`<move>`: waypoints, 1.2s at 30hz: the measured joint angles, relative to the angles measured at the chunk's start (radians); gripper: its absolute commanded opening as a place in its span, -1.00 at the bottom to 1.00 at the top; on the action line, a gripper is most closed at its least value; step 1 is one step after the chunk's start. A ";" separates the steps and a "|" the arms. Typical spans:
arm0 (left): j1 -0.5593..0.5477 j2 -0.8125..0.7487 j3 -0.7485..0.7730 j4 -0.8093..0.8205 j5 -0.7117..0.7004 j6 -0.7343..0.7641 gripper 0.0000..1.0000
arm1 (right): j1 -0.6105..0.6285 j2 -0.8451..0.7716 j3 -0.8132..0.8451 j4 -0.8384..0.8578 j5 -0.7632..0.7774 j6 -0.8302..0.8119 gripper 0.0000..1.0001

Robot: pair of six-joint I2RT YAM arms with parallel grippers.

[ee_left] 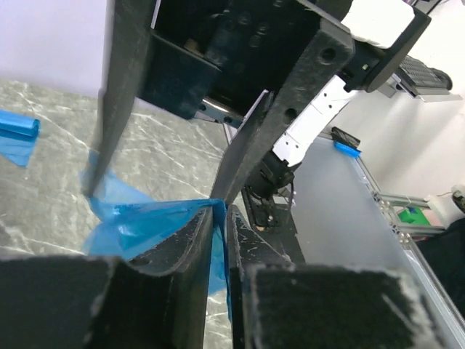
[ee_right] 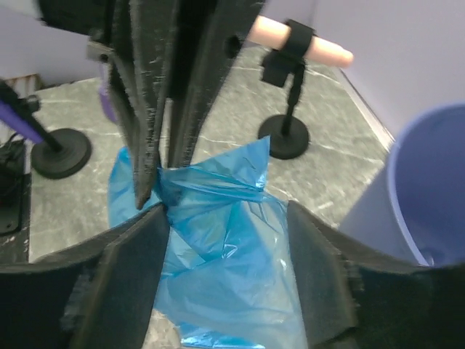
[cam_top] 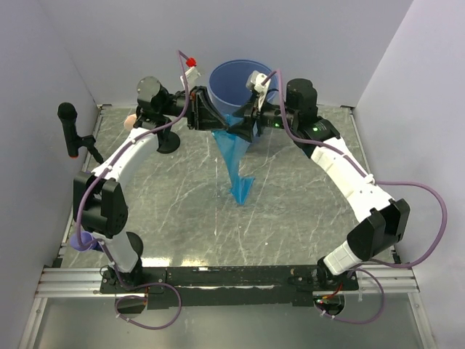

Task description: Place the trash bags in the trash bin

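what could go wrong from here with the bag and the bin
1. The trash bag hangs outside the trash bin, tail down at the table; released now, it would likely drop beside the bin.
2. Only the left gripper pinches the film; the right gripper is open, so the thin film may slip.

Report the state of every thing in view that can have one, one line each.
left pincer, shut on the top of the trash bag.
right pincer, open, fingers either side of the bag, not gripping it.
trash bag, unfolded, hanging from the left pincer, lower end down at the table, outside the bin.
trash bin, upright, open at the top, behind both pincers.
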 measured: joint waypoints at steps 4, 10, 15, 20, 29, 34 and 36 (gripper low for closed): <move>0.010 0.007 -0.002 0.107 0.004 -0.077 -0.81 | 0.010 0.021 0.023 -0.011 -0.055 -0.024 -0.39; 0.024 0.007 -0.002 0.153 0.010 -0.122 -0.99 | 0.017 0.023 0.024 -0.032 -0.081 -0.066 -0.93; 0.041 0.007 -0.007 0.156 0.011 -0.142 -0.98 | 0.015 0.021 0.024 -0.049 -0.084 -0.087 -1.00; 0.064 0.007 -0.031 0.156 0.015 -0.149 -0.45 | 0.009 0.004 0.019 -0.065 -0.113 -0.098 -1.00; 0.112 0.005 -0.047 0.188 0.023 -0.155 -0.33 | -0.014 -0.022 0.004 -0.069 -0.148 -0.096 -1.00; 0.129 -0.015 -0.082 0.062 0.016 -0.014 -0.40 | -0.022 -0.023 0.002 -0.069 -0.164 -0.090 -1.00; 0.128 -0.020 -0.073 -0.071 0.002 0.124 -0.45 | -0.023 -0.023 0.002 -0.069 -0.168 -0.085 -1.00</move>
